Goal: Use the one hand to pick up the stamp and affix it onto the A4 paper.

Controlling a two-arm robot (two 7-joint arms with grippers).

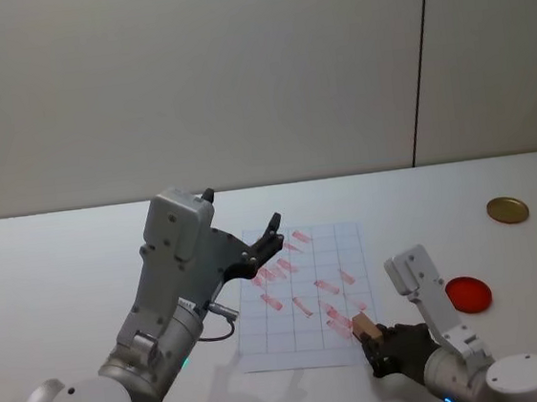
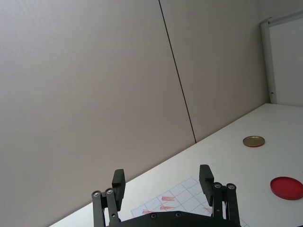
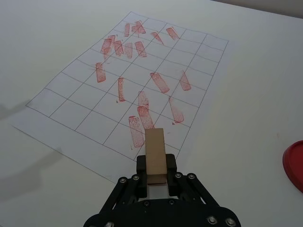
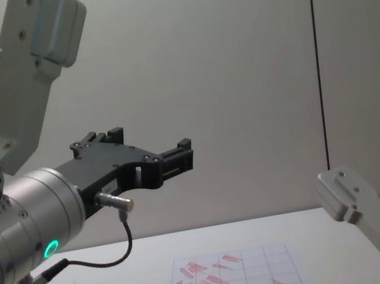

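1. My right hand is low, at the near right of the table. Its two black fingers are pressed on the stamp, one on each side.
2. In the right wrist view the stamp sticks out in front of the hand. I see its light wood top.
3. The stamp is at the 5 o'clock corner of the paper, over the edge of the grid. I cannot tell if it touches the sheet.
4. The paper lies flat in the middle of the table. It has many red marks, most of them from its middle to its 11 o'clock corner.
5. My left gripper hangs in the air over the 10 o'clock side of the paper. Its fingers are wide apart and hold nothing.
6. A red disc lies at 3 o'clock from the stamp, near it, off the paper.
7. A round lid lies at 1 o'clock from the disc, farther back on the table.
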